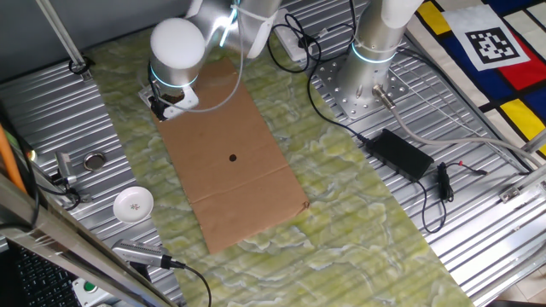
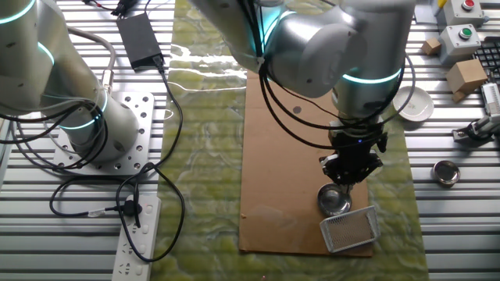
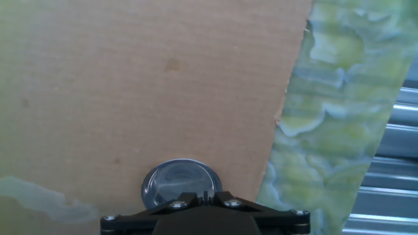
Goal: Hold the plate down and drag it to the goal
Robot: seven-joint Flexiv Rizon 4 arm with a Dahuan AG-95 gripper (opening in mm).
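Observation:
The plate (image 2: 334,200), a small silvery disc with a darker centre, lies on the brown cardboard sheet (image 2: 285,168) near its end. It also shows in the hand view (image 3: 179,180), right ahead of my fingers. My gripper (image 2: 349,180) leans at a slant over the plate's edge, jaws together, tips at the plate's rim (image 3: 206,195). The goal (image 2: 349,229), a white rectangular mesh tray, lies just beyond the plate, almost touching it, at the cardboard's end. In one fixed view the arm hides the plate; the gripper (image 1: 169,104) and a bit of the goal (image 1: 191,100) show.
A white round dish (image 2: 414,104) and a second metal ring (image 2: 446,172) lie on the ribbed metal beside the green mat (image 2: 207,156). A black power adapter (image 2: 139,39), cables, a power strip (image 2: 133,242) and a second arm's base (image 2: 101,133) are on the other side.

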